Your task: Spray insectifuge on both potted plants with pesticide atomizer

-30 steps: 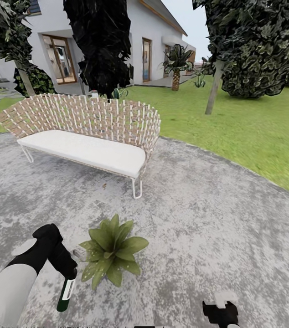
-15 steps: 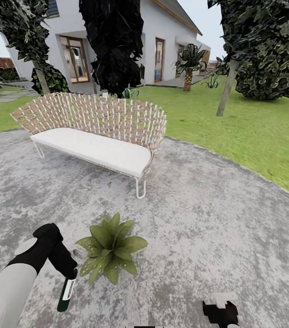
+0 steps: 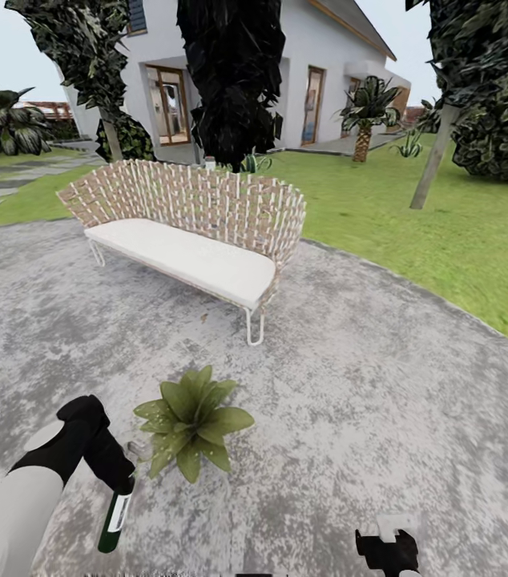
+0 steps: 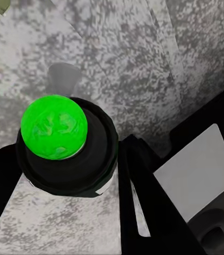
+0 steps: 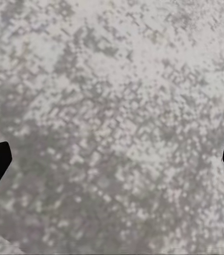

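My left gripper is shut on the pesticide atomizer, a slim dark bottle with a white label that hangs downward over the paving; its top is hidden in the fingers. In the left wrist view the bottle is seen end-on, with a bright green round end. A broad-leaved potted plant stands on the paved patio just right of the bottle and slightly beyond it. The second potted plant is out of view. My right gripper sits low at the front right, open over bare paving.
A wicker sofa with a white cushion stands beyond the plant at the patio's far side. Lawn, trees and a white house lie behind. Paving stretches open to the right of the plant.
The whole picture has shifted right, so the camera has turned left. The plant now sits a little farther up in the picture. Both arms keep their place and the bottle stays gripped.
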Robot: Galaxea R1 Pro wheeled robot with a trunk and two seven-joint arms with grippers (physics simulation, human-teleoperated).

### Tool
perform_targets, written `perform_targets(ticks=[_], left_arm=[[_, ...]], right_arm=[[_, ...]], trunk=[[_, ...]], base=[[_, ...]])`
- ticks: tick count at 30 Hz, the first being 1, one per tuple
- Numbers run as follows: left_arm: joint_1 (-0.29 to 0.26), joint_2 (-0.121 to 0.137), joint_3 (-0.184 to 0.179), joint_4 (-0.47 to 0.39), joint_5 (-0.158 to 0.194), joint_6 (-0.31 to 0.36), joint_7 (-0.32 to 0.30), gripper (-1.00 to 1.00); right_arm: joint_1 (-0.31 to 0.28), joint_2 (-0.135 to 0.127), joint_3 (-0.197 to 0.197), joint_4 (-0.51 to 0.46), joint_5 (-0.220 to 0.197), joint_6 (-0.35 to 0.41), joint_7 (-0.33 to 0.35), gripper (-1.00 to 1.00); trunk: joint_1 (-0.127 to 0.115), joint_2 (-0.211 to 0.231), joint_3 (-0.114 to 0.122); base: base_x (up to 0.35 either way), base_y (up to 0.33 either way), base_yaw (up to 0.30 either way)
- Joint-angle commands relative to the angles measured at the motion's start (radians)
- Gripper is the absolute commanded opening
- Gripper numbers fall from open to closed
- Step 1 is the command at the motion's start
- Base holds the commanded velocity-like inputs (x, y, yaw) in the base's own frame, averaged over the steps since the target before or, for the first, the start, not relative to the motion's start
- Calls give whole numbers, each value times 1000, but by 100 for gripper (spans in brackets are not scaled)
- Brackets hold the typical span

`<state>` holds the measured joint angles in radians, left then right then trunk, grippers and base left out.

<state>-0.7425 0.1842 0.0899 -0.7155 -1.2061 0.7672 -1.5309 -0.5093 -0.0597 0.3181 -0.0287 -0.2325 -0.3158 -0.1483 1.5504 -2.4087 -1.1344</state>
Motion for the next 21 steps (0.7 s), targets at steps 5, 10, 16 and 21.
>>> perform_targets(ticks=[5, 10, 16, 21], left_arm=[[1, 0, 8, 0, -10, 9, -3, -100], [2, 0, 10, 1, -10, 9, 0, -100], [2, 1, 10, 1, -10, 8, 2, -100], [2, 3, 10, 1, -10, 7, 4, -100]], right_arm=[[0, 0, 9, 0, -8, -2, -2, 100], [0, 0, 9, 0, -8, -2, -2, 100], [0, -2, 9, 0, -8, -2, -1, 100], [0, -7, 9, 1, -7, -2, -1, 100]], trunk=[[0, 0, -1], [0, 0, -1], [0, 0, -1], [0, 0, -1]], base=[[-4, -271, 276], [78, -271, 276], [152, -262, 146], [4, -267, 6]])
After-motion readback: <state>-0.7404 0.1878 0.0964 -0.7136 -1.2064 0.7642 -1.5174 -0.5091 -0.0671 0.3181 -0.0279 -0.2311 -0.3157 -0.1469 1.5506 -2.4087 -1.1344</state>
